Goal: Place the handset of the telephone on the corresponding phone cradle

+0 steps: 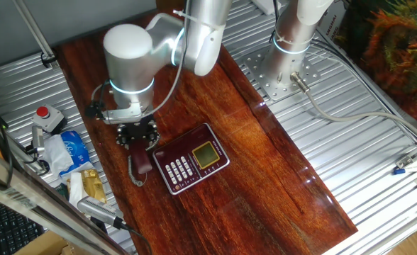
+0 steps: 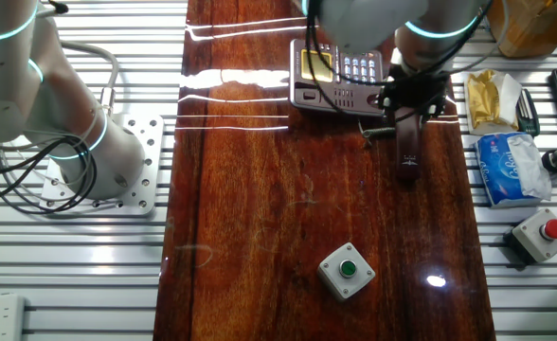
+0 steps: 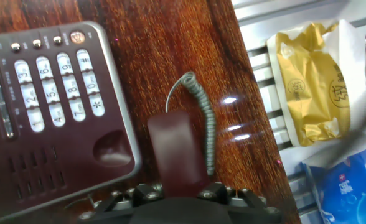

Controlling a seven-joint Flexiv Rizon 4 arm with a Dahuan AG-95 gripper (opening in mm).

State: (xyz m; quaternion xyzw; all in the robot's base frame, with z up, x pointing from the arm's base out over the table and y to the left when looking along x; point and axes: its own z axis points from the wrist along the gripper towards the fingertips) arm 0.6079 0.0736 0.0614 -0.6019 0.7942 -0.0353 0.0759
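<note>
The dark maroon handset (image 3: 175,148) lies lengthwise beside the telephone (image 3: 52,112), with its grey curly cord (image 3: 209,130) along its right side. The phone cradle (image 3: 111,149) is the recessed strip below the white keypad, and it holds nothing. My gripper (image 3: 178,191) straddles the near end of the handset, with a finger pressed on each side. In one fixed view the gripper (image 1: 139,138) stands over the handset (image 1: 141,161), left of the telephone (image 1: 194,157). In the other fixed view the handset (image 2: 407,156) reaches out from under the gripper (image 2: 413,95), next to the telephone (image 2: 340,68).
A yellow packet (image 3: 314,87) and a blue tissue pack (image 3: 351,186) lie on the metal surface right of the wooden board. A green button box (image 2: 346,268) sits on the board. A red stop button (image 2: 542,232) is off the board. A second arm's base (image 2: 70,142) stands opposite.
</note>
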